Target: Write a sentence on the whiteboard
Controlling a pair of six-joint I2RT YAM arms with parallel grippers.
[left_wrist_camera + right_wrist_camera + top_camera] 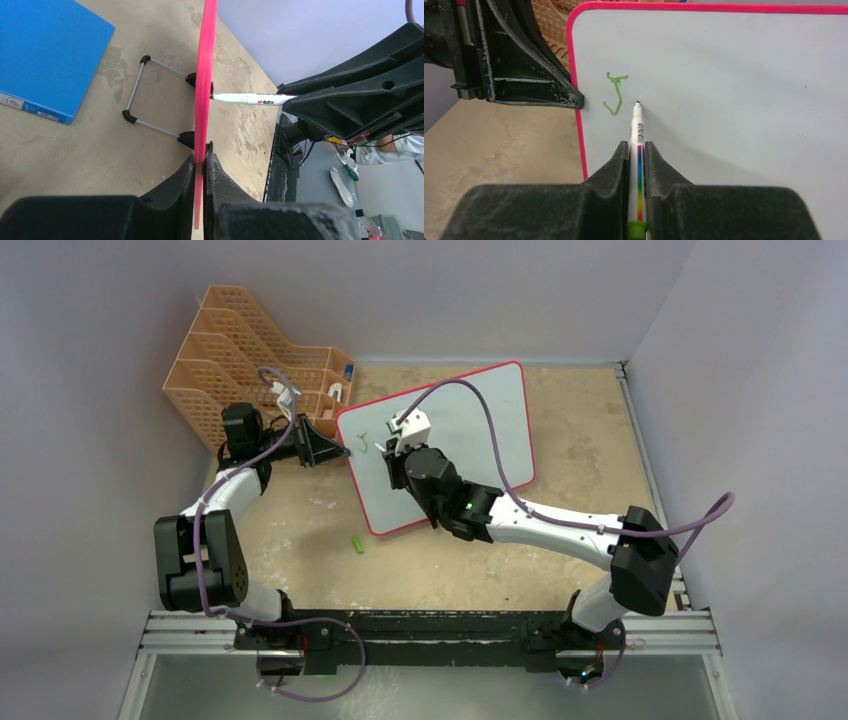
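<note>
The whiteboard, white with a pink-red frame, stands tilted on the table. My left gripper is shut on its left frame edge, and the pink rim runs up between the fingers. My right gripper is shut on a white marker with a rainbow stripe. The marker's tip touches the board just right of a green "J", the only mark of the sentence that shows. In the left wrist view the marker meets the board from the right.
An orange file rack stands behind my left arm. A small green cap lies on the table in front of the board. A blue folder lies behind the board, near the board's wire stand feet.
</note>
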